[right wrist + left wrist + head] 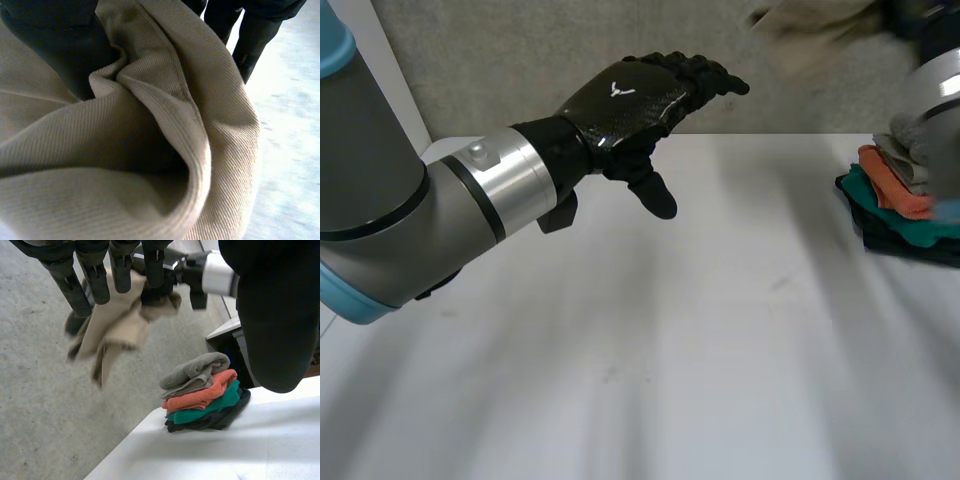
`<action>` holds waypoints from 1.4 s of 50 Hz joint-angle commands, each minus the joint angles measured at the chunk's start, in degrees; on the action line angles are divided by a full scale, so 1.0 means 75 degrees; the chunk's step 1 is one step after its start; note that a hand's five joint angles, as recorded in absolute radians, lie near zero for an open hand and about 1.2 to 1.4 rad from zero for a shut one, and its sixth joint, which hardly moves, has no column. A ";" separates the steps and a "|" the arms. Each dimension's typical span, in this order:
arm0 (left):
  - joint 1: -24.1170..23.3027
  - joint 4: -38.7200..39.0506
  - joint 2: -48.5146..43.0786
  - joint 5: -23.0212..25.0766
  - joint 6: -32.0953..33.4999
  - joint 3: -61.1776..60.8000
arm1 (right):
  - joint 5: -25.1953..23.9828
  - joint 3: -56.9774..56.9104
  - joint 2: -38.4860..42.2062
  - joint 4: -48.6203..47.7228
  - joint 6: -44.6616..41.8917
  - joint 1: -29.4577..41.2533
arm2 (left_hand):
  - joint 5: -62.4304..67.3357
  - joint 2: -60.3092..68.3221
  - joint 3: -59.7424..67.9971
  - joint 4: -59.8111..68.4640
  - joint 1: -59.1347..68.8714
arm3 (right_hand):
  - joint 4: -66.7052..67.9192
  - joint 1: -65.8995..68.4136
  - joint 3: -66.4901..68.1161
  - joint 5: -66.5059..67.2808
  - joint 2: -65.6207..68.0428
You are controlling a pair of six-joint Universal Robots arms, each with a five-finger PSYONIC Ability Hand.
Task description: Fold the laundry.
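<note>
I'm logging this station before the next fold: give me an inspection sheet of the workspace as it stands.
surface: white table, carrying one stack at its corner.
job's things: beige cloth bunched, held in the air; stack of folded cloths, grey on top, then orange, green, dark.
clutter: nothing seen.
hands: left hand open, raised over the table, empty; right hand shut on the beige cloth.
cables: nothing seen.
surroundings: grey concrete floor.

Lab-like: white table (650,330), grey floor (35,405).

A white table (720,350) stands on grey floor (40,415).
</note>
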 commanded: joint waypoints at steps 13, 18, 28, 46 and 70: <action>-0.0203 0.0082 -0.0048 0.0026 0.0087 -0.0601 | -0.4590 -0.1381 0.3266 0.0041 0.2269 -0.4074 | 0.0278 0.0402 0.0362 0.0422 0.0488 | 0.1562 0.2705 0.1825 0.2390 0.1800; -0.0226 0.0105 -0.0048 0.0014 0.0052 -0.0613 | -0.4673 -0.1089 0.3654 -0.0252 0.2163 -0.4133 | 0.0300 0.0424 0.0384 0.0444 0.0510 | 0.1562 0.2705 0.1825 0.2390 0.1800; -0.0367 0.0258 -0.0025 0.0002 0.0028 -0.0636 | -0.4381 -0.0128 0.2730 -0.0592 0.2139 -0.4192 | 0.0300 0.0424 0.0384 0.0444 0.0510 | -0.7772 -0.6628 -0.7508 -0.6943 -0.7534; -0.0496 0.0270 0.0232 -0.0021 -0.0018 -0.0636 | -0.2085 0.0869 -0.0423 0.3977 0.0301 -0.5152 | 0.0322 0.0446 0.0406 0.0466 0.0532 | -0.7772 -0.6628 -0.7508 -0.6943 -0.7534; 0.0804 -0.0141 0.2002 -0.4041 -0.0429 -0.2017 | -0.1135 0.3502 -0.3751 0.3674 0.1729 -0.1404 | -0.0216 -0.0092 -0.0132 -0.0072 -0.0006 | -0.7772 -0.6628 -0.7508 -0.6943 -0.7534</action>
